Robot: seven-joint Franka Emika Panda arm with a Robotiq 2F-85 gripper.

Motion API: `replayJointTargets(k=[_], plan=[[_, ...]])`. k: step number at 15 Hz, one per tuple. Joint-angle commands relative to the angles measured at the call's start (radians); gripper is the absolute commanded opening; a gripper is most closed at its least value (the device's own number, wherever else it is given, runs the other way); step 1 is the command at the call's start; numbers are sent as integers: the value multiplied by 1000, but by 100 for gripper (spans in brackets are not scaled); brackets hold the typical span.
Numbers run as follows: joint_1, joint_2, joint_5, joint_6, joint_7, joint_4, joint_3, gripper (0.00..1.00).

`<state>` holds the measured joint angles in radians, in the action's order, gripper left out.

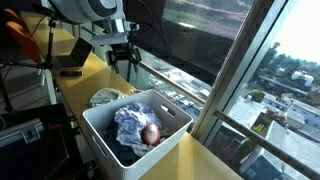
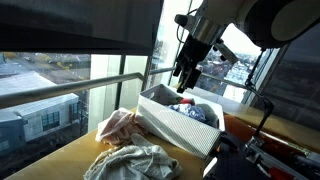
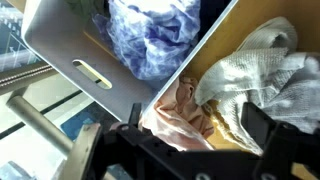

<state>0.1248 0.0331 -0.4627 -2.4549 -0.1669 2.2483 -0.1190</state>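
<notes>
Along the window, on the yellow tabletop, the wrist view runs from a white bin at the left, its pale wall cut by a slot handle, to loose cloths at the right. A blue-and-white patterned cloth lies bunched inside the bin. Just outside the bin's wall a peach cloth lies crumpled on the tabletop, touching a white towel that spreads out to its right. The fingers stand wide apart at the bottom edge of that view, one on each side of the peach cloth, with nothing gripped between them. They do not touch the cloth. In an exterior view the towel lies just beside the bin at its left, the open fingers hang above and behind it, and a reddish piece sits among the patterned cloth. In an exterior view the peach cloth and the towel lie at the left. The bin stands to their right with the fingers above it.
</notes>
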Motion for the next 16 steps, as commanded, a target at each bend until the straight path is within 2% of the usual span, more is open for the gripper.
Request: replayJointTargets(k=[1,5,12,16], plan=[[37,49,36,-19,24,53,-36,100],[70,174,86,-38,2,7,-68,100],[57,390,335,-1,-94,-277,-121,100],[73,492,334,-49,-70,-343,-96,100]])
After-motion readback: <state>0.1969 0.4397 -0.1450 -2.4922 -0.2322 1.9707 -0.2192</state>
